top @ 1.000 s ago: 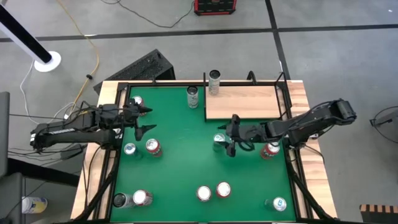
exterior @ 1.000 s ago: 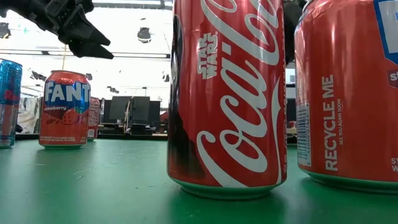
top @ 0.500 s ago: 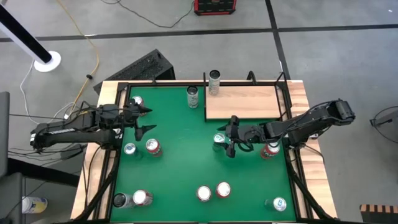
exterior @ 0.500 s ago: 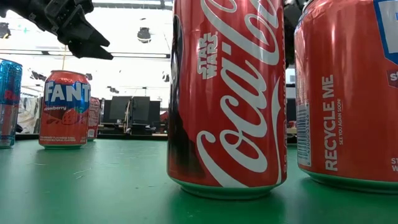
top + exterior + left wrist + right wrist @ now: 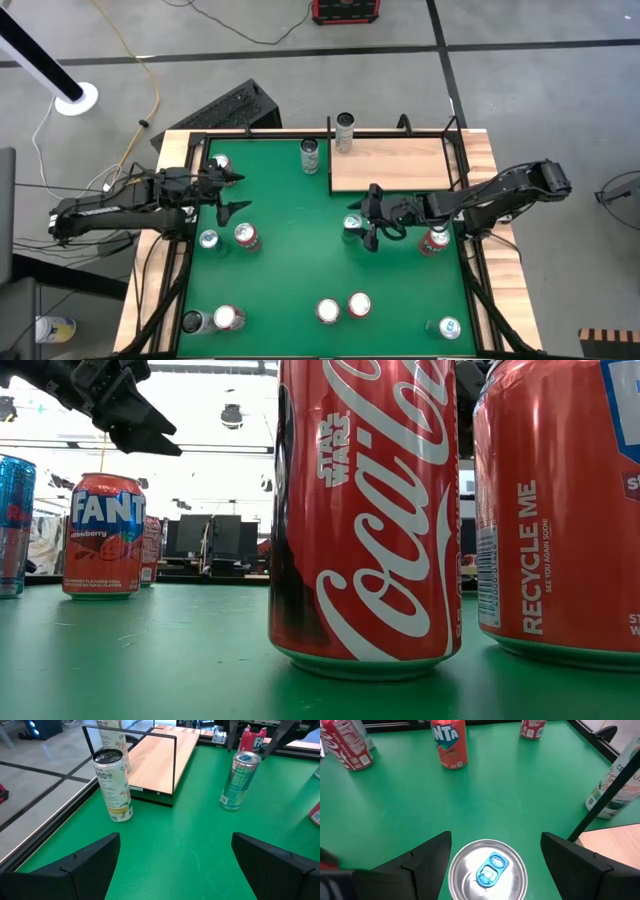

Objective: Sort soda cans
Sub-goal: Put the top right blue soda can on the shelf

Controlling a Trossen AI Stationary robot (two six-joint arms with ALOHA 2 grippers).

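1. Soda cans (image 5: 246, 236) stand scattered right across the green worktop (image 5: 290, 260), roughly a dozen of them, all upright.
2. Right gripper (image 5: 362, 224) sits mid-worktop, its jaws spread wide apart on either side of a slim silver can with a blue tab (image 5: 487, 869), and from the wrist view neither finger quite touches it.
3. That blue-tab can stands just near of the wooden platform (image 5: 390, 163) at the far right.
4. Left gripper (image 5: 232, 193) hangs above the far-left part of the worktop, jaws wide apart and holding nothing.
5. Past its fingers, two pale tall cans show: one (image 5: 113, 785) on the green just left of the platform, the other (image 5: 345, 131) at the platform's far edge.
6. A red can (image 5: 435, 241) stands right beside the right arm, near the right rail.
7. Two red cans (image 5: 343, 308) stand side by side at the near middle, filling the low view as a Coca-Cola can (image 5: 365, 510) and its neighbour.
8. A red Fanta can (image 5: 103, 536) stands toward the left, a blue-and-silver can (image 5: 208, 239) just beside it.
9. Another pair waits in the near-left corner (image 5: 212, 320), a lone can (image 5: 448, 327) in the near-right.
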